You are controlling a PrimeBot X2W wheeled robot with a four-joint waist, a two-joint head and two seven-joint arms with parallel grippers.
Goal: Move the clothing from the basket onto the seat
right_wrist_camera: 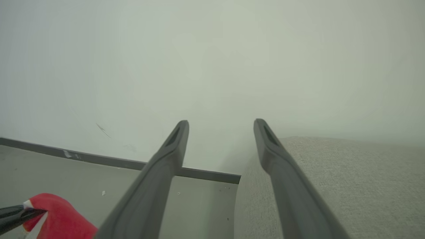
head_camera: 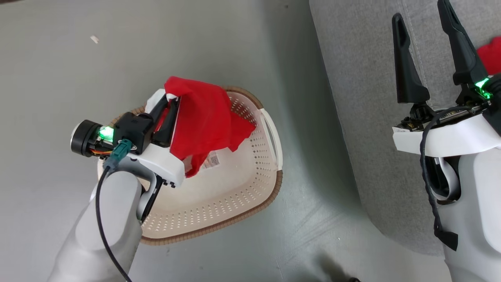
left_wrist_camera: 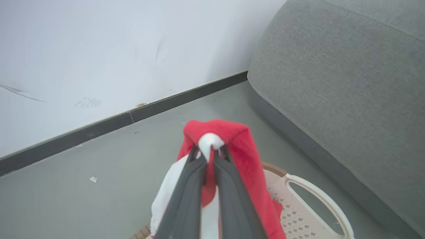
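A red garment with white trim [head_camera: 203,117] hangs above the cream perforated basket [head_camera: 219,203], pinched in my left gripper [head_camera: 170,97], which is shut on it. In the left wrist view the fingers [left_wrist_camera: 186,196] clamp the white trim, and the red garment [left_wrist_camera: 245,156] drapes over their tips. My right gripper [head_camera: 422,15] stands open over the grey seat [head_camera: 364,98], holding nothing; its fingers [right_wrist_camera: 156,179] are spread wide. Another red garment [head_camera: 491,53] lies on the seat at the right edge. The basket's inside looks bare except for a barcode label [head_camera: 211,160].
The grey floor [head_camera: 58,98] surrounds the basket, with a small white scrap [head_camera: 94,38] at the far left. A white wall with a dark baseboard [left_wrist_camera: 99,127] runs behind. The seat's rounded corner [left_wrist_camera: 265,59] lies close to the basket's white handle [left_wrist_camera: 318,196].
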